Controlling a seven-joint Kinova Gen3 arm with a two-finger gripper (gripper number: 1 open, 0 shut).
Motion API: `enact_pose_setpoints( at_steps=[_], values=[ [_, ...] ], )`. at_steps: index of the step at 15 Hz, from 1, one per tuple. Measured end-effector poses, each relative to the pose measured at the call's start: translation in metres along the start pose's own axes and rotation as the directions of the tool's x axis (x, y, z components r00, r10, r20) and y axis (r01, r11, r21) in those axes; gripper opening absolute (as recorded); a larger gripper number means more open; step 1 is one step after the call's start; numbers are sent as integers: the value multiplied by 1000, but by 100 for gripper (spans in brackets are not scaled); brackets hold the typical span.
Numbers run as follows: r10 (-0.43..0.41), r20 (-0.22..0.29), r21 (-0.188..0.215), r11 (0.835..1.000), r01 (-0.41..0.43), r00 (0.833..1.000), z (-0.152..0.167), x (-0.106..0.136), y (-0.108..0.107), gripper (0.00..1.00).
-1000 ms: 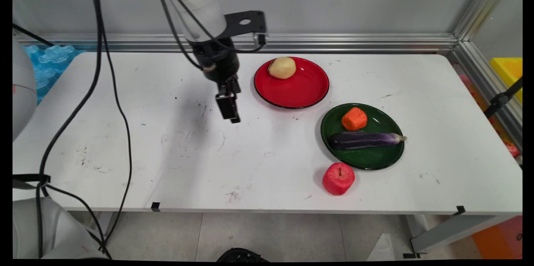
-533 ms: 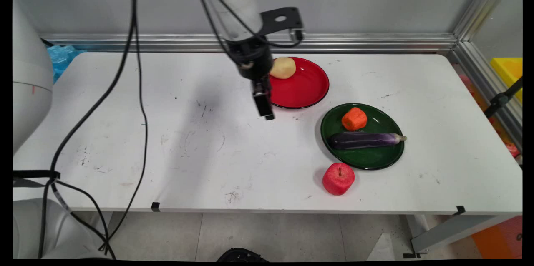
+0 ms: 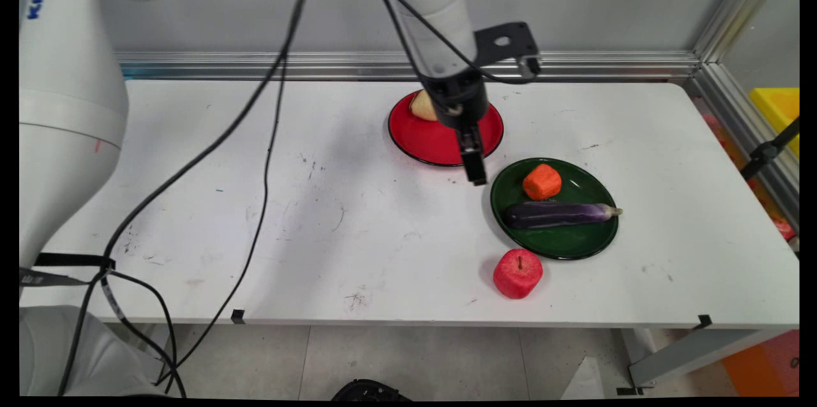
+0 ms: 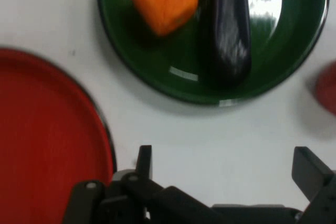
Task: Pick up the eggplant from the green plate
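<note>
Nearest the camera on the white table (image 3: 383, 254) sits a red apple (image 3: 517, 273), stem up, just off the near-left rim of the green plate (image 3: 574, 244) and apart from it by a thin strip of table. The green plate carries two things: a dark purple eggplant (image 3: 555, 214) lying lengthwise across its middle with its pale tip reaching the right rim, and an orange carrot chunk (image 3: 542, 182) behind it toward the far-left part of the plate, close to the eggplant but not clearly touching it. Just left of that plate's far rim hangs the end effector (image 3: 477, 171), pointing down above the bare table in the gap between the two plates and holding nothing. In the hand view its two black fingers (image 4: 144, 161) stand wide apart at the bottom edge, with white table between them, the green plate (image 4: 283, 77) ahead and the red plate (image 4: 47, 145) to the left; the carrot chunk (image 4: 164, 1) and eggplant (image 4: 230, 30) show on the green plate there. Farther back lies the red plate (image 3: 415, 136), partly covered by the wrist, and on its far-left part rests a pale yellow potato (image 3: 421, 106), partly hidden behind the arm. Black cables (image 3: 255, 158) hang from the arm across the left half of the table.
</note>
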Motion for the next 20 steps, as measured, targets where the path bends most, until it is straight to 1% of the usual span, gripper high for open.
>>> enact_pose_setpoints(
  at_steps=[4,7,13,20],
  values=[
    [-10,-34,-9,1000,10,999,31,25,8,100],
    [-50,-58,-13,999,50,997,53,37,16,100],
    [-129,-73,-9,992,128,989,84,44,28,100],
    [-174,-90,-4,985,174,981,109,45,34,100]
  ],
)
